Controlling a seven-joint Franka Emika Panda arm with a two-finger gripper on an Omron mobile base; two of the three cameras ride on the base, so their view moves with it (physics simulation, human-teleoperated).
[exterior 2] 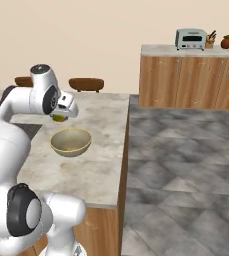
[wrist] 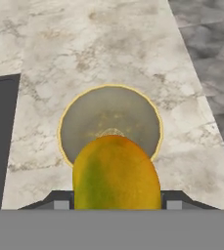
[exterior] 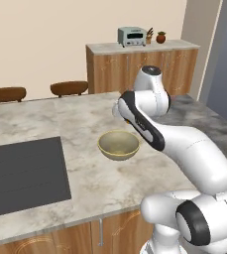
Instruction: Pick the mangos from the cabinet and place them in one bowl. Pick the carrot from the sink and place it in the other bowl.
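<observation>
Your two base views look forward and down from behind the arm, left and right, sharing the counter (exterior: 85,124) and bowl (exterior: 118,145). Your hand view hangs close above that bowl.

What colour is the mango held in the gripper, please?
Orange-yellow with a green patch: the mango, clearest in the hand view.

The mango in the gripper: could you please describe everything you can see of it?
The mango is an oval fruit with smooth, glossy skin, yellow-orange with a green patch down one side. The gripper is shut on it, a dark finger at either flank, holding it in the air just above the pale tan bowl on the marble counter. It touches nothing but the fingers. The bowl below looks empty.
</observation>
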